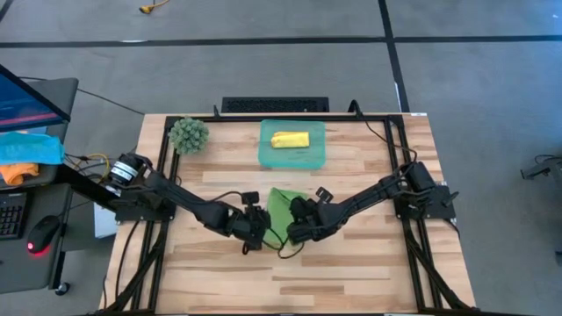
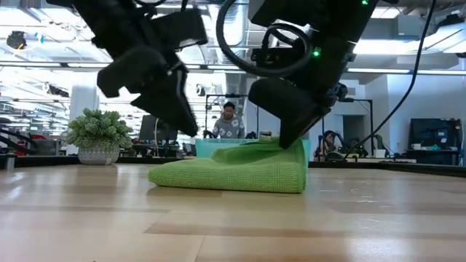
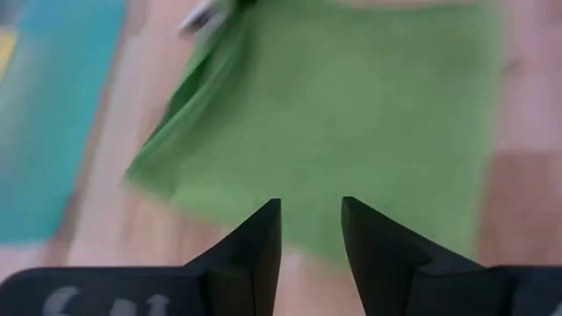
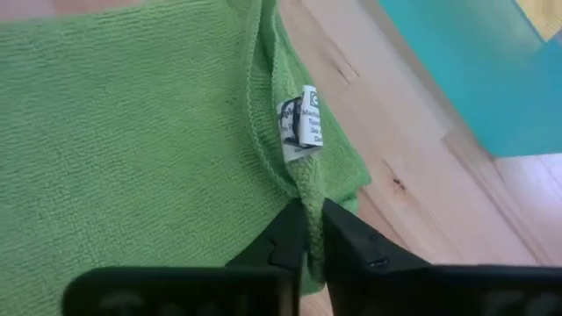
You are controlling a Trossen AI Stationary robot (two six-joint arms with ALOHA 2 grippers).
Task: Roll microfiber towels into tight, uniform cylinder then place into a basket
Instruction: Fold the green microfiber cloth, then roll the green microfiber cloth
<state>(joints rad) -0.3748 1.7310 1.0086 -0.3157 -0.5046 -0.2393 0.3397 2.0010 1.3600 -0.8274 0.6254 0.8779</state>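
Light wood plank table (image 1: 351, 263) in a black frame, grey floor around it; low view shows an open office behind, with a seated person (image 2: 230, 120) in the distance.

Left tool (image 1: 255, 230), lower centre of the high view: fingers (image 3: 255, 241) parted by a clear gap, nothing between them, tips just at the near edge of the green towel (image 1: 279, 209).

Right tool (image 1: 297, 230), just right of the towel: fingers nearly closed, a thin fold of the towel's edge pinched between them in the right wrist view, close to the white care label (image 4: 300, 121).

Green towel lies on the table at centre, folded flat, not rolled; low view shows it raised on the right side under the right tool.

Basket (image 1: 316, 158), upper centre, beyond the towel, apart from it. Inside: the yellow towel (image 1: 290, 140), rolled up, lying crosswise.

Potted green plant (image 1: 188, 133) at the table's upper-left corner.
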